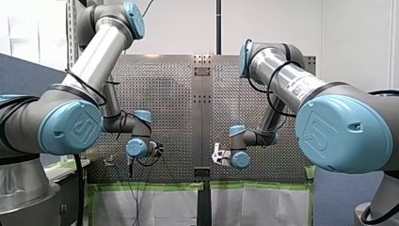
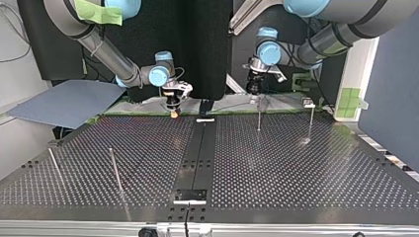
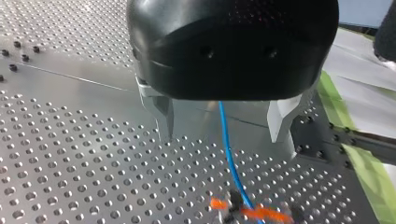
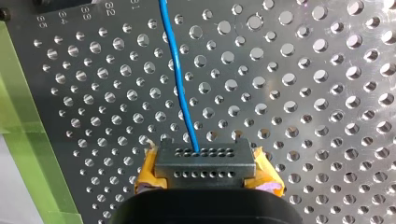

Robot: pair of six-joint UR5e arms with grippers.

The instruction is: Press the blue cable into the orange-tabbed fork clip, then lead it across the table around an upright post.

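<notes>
Two arms are showing in the front view. My left gripper (image 1: pixel 131 164) is hanging at the lower left of centre before the perforated desk (image 1: pixel 160 94), and my right gripper (image 1: pixel 217 154) is hanging at lower centre. Neither one's fingers are showing clearly enough here to tell how they stand.

Top view: my right gripper (image 2: pixel 173 111) is hovering at upper centre-left, near the desk's (image 2: pixel 276 163) far edge. My left gripper (image 2: pixel 255 91) is hovering at upper centre-right, in line above an upright post (image 2: pixel 258 117).

Left wrist view: the metal fingers (image 3: pixel 166 119) are standing apart. The blue cable (image 3: pixel 229 156) is running between them, touching neither, and reaching the blurred orange-tabbed fork clip (image 3: pixel 247 213) ahead, between its orange tabs.

Right wrist view: my right gripper's (image 4: pixel 204 156) fingers, edged by yellow pads (image 4: pixel 266 175), are holding a grey perforated metal block between them, from which the blue cable (image 4: pixel 180 84) is running ahead over the desk.
</notes>
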